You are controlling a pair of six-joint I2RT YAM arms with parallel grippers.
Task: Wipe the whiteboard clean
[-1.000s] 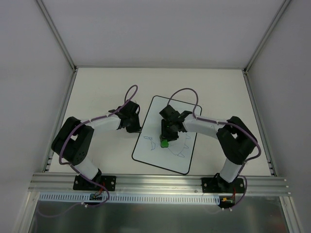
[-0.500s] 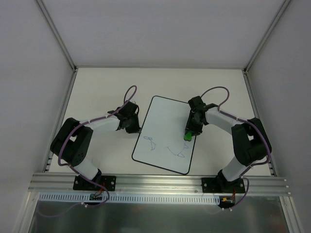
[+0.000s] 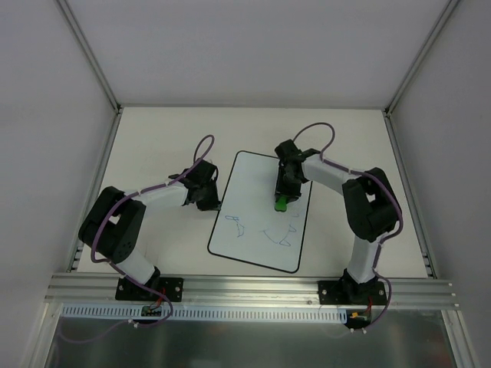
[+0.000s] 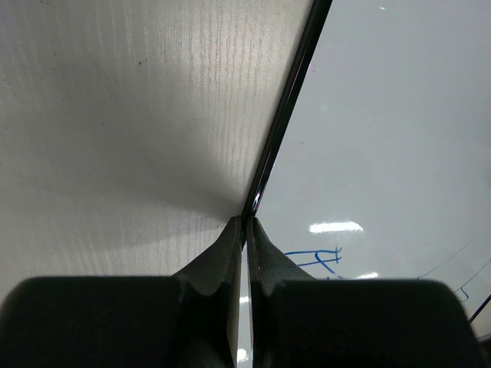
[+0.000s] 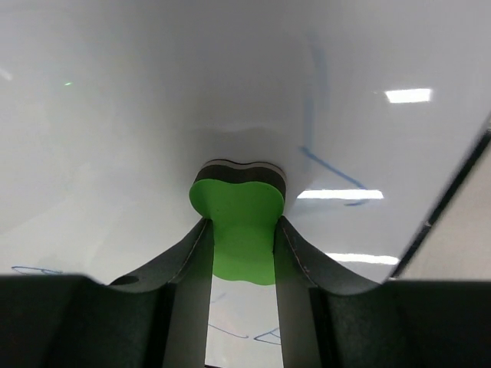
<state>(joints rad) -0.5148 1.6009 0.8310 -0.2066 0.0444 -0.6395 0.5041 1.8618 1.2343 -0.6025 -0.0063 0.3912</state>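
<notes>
Right gripper (image 3: 282,198) has swept up-left off the right edge of the whiteboard (image 3: 253,192), clamped on the green eraser (image 5: 239,199), forearm reaching inward. I see the board between both arms, long axis running away from the bases, far end leaning right. Left gripper (image 4: 245,224) pinches its left edge.

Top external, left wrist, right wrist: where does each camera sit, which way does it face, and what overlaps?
Top external: above and behind the bases, looking down on the whiteboard; both arms show whole.
Left wrist: on the left gripper, looking along its shut fingers at the board's black edge.
Right wrist: on the right gripper, looking down at the green eraser it pinches on the board.
Shared: both wrist views catch the blue doodles.
</notes>
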